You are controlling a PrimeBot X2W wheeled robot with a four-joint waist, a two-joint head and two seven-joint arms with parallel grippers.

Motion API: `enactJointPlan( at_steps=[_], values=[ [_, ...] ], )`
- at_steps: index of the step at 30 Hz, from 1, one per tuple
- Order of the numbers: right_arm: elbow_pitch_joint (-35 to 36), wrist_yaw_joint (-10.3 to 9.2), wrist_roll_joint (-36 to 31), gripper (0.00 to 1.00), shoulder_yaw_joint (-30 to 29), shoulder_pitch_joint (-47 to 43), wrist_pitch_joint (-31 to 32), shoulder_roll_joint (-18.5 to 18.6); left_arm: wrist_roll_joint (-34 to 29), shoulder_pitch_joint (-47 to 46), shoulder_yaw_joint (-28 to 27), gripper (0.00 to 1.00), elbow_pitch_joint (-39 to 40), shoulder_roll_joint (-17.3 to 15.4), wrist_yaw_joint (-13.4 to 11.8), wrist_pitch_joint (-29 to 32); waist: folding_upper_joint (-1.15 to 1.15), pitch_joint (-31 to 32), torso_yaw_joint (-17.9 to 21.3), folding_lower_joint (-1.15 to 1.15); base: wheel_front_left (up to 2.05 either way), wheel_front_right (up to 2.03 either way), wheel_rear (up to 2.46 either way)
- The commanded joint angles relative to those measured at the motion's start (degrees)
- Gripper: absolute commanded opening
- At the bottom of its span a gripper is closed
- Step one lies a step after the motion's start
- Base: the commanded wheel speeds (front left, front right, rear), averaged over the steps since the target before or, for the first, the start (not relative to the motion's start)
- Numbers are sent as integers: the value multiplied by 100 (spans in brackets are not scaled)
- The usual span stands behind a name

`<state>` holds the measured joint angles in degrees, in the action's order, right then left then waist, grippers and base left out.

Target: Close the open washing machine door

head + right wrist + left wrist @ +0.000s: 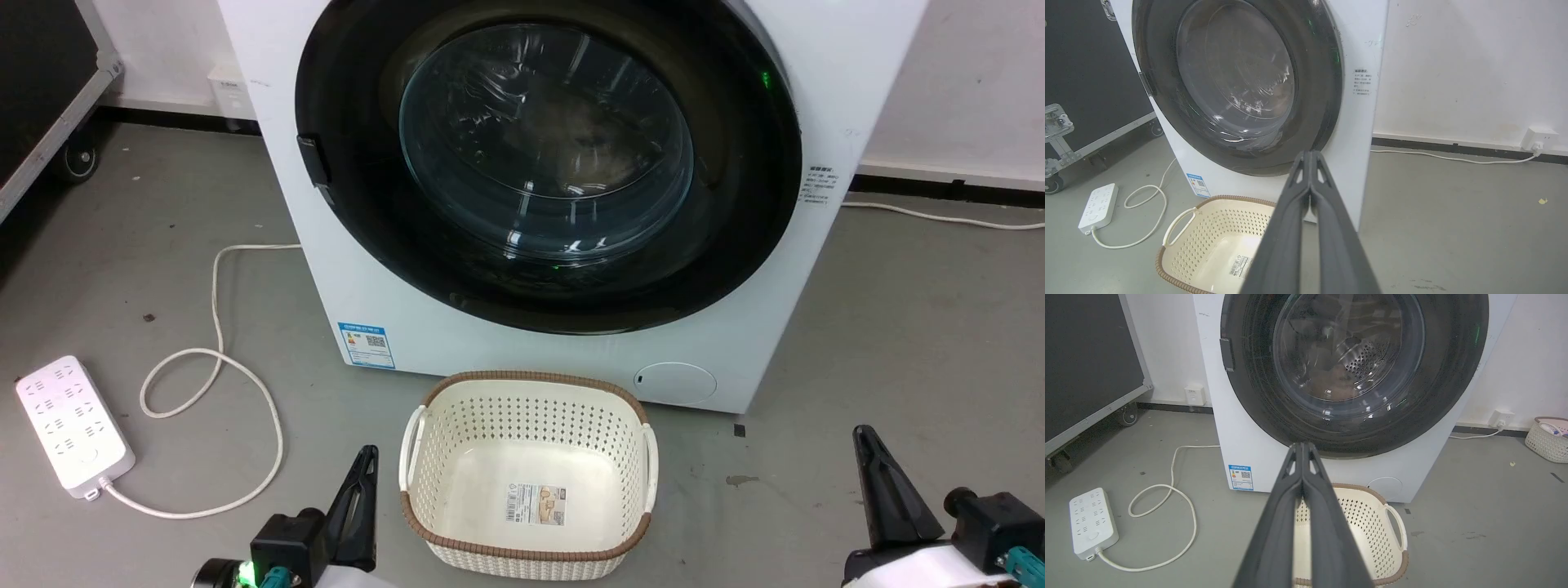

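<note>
The washing machine [506,343] is stood on the floor [898,327] with the wall [980,82] behind. The washing machine door [547,163] is seated flat in its front. The basket [531,377] is set just before the machine, below the door. The power strip [73,425] is laid to the left, with its cable [216,359] looped between. The left gripper [369,457] and the right gripper [864,441] are held either side of the basket.
</note>
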<state>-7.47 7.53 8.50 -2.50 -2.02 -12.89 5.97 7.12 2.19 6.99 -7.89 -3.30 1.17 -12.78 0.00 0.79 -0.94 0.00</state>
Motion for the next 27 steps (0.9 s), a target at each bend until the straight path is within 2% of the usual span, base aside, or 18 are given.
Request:
enactJointPlan(
  at_steps=[1,27],
  values=[
    [52,-1,-62,0,12,26,28,-37,-43,-30,-23,0,37,2,-15,25,0,-1,1,0,0,0,0],
    [220,-1,-253,0,70,69,334,-103,-205,-76,-187,0,220,12,-40,329,0,-20,24,0,0,0,0]
  ],
)
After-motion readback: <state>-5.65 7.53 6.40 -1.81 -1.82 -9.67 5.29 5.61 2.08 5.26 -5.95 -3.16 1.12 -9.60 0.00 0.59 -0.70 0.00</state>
